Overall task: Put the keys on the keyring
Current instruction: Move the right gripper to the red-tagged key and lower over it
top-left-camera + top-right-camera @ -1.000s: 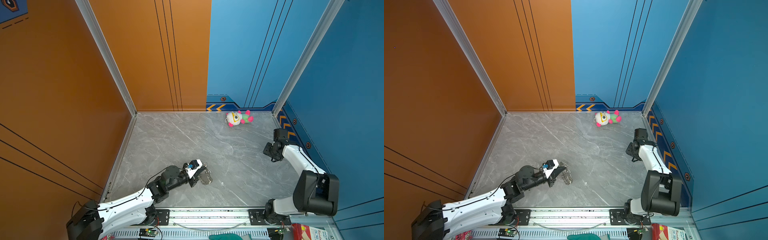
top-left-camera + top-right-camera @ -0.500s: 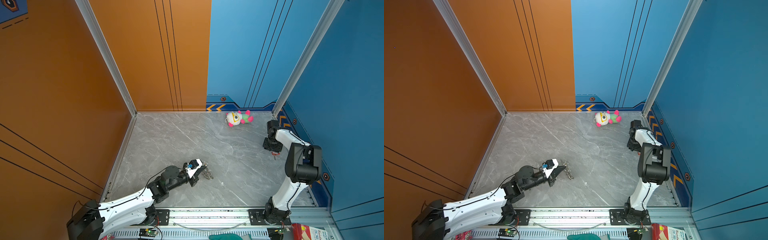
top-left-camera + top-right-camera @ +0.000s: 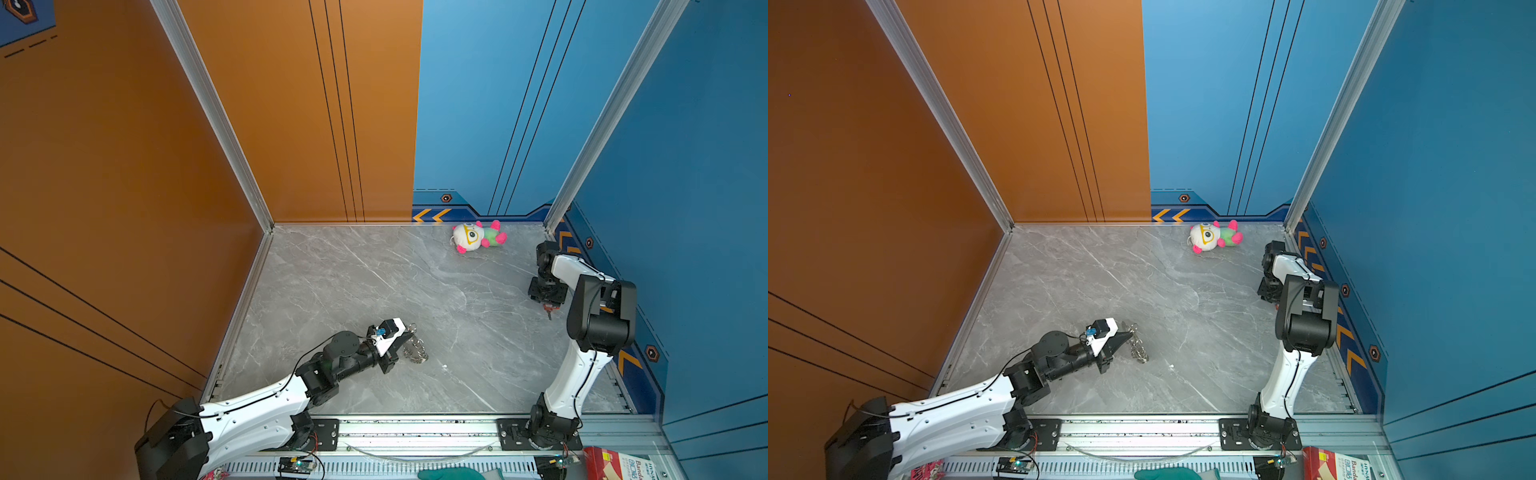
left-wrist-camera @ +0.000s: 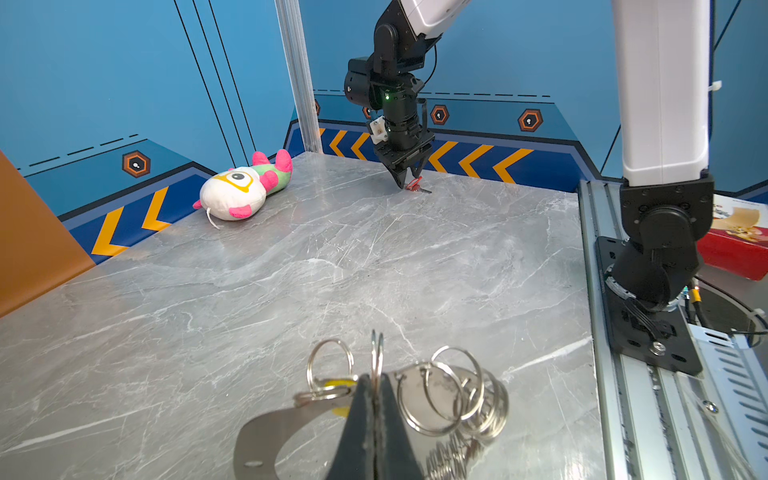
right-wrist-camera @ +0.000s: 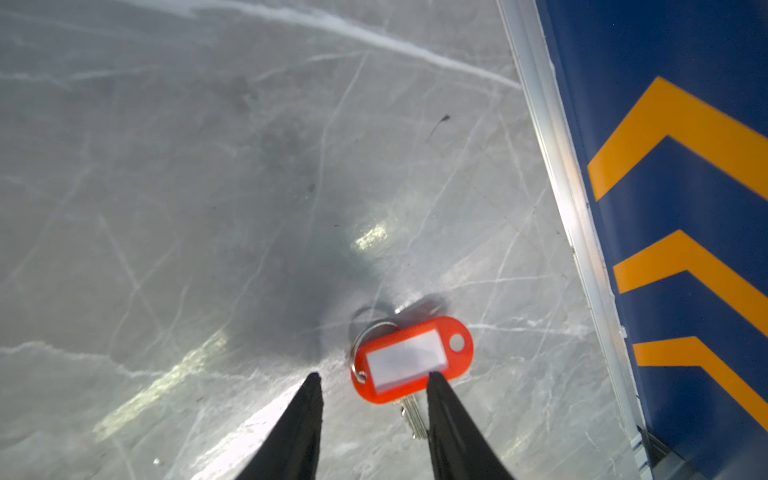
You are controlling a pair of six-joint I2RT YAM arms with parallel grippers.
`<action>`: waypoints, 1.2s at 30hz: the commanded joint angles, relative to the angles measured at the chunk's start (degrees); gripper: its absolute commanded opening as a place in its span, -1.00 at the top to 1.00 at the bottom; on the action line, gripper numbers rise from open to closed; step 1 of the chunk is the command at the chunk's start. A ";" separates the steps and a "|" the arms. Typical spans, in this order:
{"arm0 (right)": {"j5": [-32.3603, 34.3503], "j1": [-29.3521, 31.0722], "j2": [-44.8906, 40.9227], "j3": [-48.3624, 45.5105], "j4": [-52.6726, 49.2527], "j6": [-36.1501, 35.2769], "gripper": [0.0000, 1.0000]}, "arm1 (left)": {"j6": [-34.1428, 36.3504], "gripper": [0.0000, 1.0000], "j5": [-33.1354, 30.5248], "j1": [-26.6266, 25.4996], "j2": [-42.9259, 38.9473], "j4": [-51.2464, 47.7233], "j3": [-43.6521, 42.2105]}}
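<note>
Over by the blue wall [image 5: 665, 62] on the right side, the red-orange key [image 5: 411, 359] lay flat on the grey table [image 5: 166, 166], and the next grab looked to hinge on how it sat under the right gripper [image 5: 374, 377]. Tag's long axis ran crosswise to the fingers [image 5: 291, 436], blade pointing back between them, wire ring looping off the far way. Jaws were apart, nothing clamped: one tip overlapped the tag, the other sat over bare table, so the key was off-centre toward the wall. I'd guess a small nudge that way before closing. Meanwhile the left gripper [image 4: 375, 382] was well apart, pinched together on the keyring [image 4: 266, 432], so the right arm was clearly nearer
</note>
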 commanded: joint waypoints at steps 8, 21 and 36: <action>0.62 -1.11 3.32 2.43 -2.13 -0.92 0.13 | -0.19 1.00 0.87 -0.29 0.94 2.89 0.01; -2.47 -1.62 2.50 -0.41 -1.99 0.67 0.13 | -0.12 1.00 0.95 -0.29 1.37 2.91 0.07; -8.78 -5.52 -3.28 -8.39 4.46 3.85 0.23 | -0.32 1.00 1.62 -0.29 1.76 2.86 0.28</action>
